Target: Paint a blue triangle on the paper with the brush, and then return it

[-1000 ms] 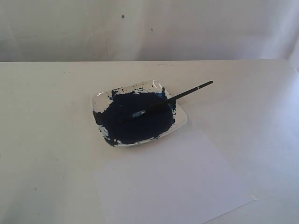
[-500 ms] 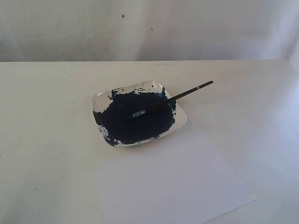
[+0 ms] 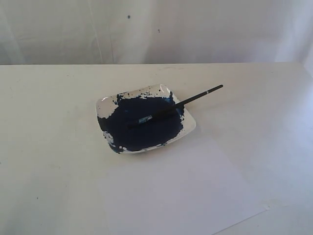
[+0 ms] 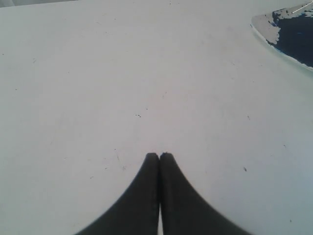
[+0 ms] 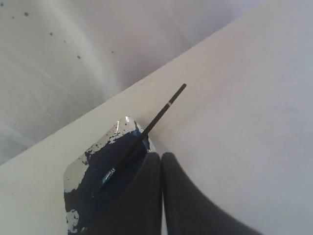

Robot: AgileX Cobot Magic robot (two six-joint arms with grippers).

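Precariously propped, the brush lay slantwise in the dish, its bristle end sunk in the dark paint pool and its handle leaning on the rim, the free end jutting out over the table. A pinch taken far out on that overhanging end could have levered the wet tip up and flicked paint. A misjudged descent could have knocked the handle off the rim or shoved the dish sideways. A heavily loaded tip might also have dripped on the way to the paper, which lay flat just beside the dish on the camera's side, blank, with no blue triangle on it. Thin as it looked, the sheet could have dragged under a hard stroke. The left gripper and the right gripper both had their fingers pressed together on nothing, the left over bare table, the right high above the table. The brush was thin, straight and black, with a silver band near its free end.
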